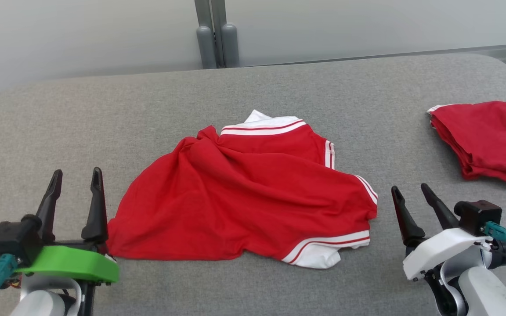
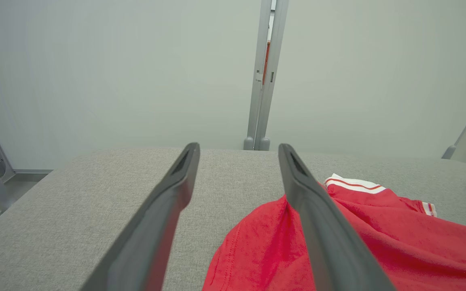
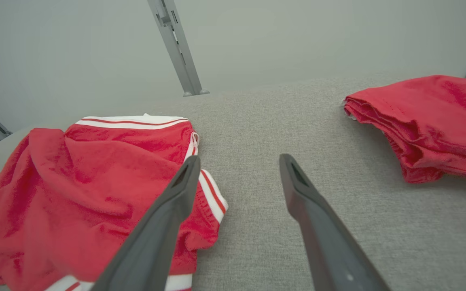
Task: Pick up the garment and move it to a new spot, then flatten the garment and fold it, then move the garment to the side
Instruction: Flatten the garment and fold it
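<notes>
A red garment (image 1: pixel 244 197) with white striped trim lies rumpled and spread out in the middle of the grey table (image 1: pixel 253 87). My left gripper (image 1: pixel 77 177) stands open just off its lower left edge, holding nothing. My right gripper (image 1: pixel 411 189) stands open to the right of its striped sleeve, also holding nothing. In the left wrist view the garment (image 2: pixel 378 242) lies to the right behind my open left gripper (image 2: pixel 239 151). In the right wrist view the garment (image 3: pixel 83 190) lies left of my open right gripper (image 3: pixel 239 161).
A second red garment (image 1: pixel 486 138), folded into a stack, rests near the table's right edge; it shows as the folded stack (image 3: pixel 431 121) in the right wrist view. A pale wall with a grey post (image 1: pixel 215 39) stands behind the table.
</notes>
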`<state>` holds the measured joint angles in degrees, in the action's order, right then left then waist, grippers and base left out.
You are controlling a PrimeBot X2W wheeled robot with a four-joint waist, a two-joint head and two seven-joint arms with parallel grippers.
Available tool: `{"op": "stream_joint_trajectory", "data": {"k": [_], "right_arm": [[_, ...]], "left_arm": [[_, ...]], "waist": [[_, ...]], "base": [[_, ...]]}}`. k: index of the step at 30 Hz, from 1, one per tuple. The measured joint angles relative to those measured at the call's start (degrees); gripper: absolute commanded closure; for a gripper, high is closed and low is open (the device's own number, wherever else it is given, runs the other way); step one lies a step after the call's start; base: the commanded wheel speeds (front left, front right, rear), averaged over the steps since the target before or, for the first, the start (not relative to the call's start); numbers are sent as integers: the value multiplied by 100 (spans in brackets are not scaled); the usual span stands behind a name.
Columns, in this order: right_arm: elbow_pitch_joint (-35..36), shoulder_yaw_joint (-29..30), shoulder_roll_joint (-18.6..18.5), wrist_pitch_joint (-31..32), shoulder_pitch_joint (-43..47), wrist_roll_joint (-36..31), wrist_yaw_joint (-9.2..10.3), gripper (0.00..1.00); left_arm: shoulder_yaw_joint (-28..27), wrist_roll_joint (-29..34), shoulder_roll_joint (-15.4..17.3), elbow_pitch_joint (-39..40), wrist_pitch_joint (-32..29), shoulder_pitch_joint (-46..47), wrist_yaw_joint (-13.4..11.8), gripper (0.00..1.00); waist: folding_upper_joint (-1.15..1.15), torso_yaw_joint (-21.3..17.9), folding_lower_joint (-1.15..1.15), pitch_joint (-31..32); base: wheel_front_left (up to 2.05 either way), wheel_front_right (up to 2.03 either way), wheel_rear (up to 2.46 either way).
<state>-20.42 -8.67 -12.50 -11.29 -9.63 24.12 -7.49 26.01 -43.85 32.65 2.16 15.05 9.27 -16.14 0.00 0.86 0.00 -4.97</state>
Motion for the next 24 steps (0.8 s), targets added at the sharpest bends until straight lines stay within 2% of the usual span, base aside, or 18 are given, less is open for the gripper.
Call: {"op": "stream_joint_trajectory", "data": {"k": [5,9,14,15,16,24], "right_arm": [[-101,-387,-115,662,67,352,0,0],[-326,-475,-181,1261,104,570,0,0],[-571,-436,-154,1825,49,680,0,0],[-571,-453,-152,1853,3,711,0,87],[-565,-456,-153,1851,-52,712,0,100],[-171,-336,-196,1358,-298,681,0,100]], "left_arm": [[-448,770,-721,147,0,-419,318,0],[-591,1038,-1087,-16,0,-570,702,0],[-742,1296,-1392,-198,0,-571,1046,0],[-772,1332,-1434,-230,0,-571,1098,0],[-808,1382,-1474,-257,0,-571,1157,0],[-966,1601,-1780,-488,1,-607,1469,0]], "waist": [[0,148,0,-11],[0,278,0,-26],[0,467,0,-32],[0,510,0,-33],[0,553,0,-37],[0,878,0,-52]], "base": [[0,0,0],[0,0,0],[0,0,0],[0,0,0],[0,0,0],[0,0,0]]}}
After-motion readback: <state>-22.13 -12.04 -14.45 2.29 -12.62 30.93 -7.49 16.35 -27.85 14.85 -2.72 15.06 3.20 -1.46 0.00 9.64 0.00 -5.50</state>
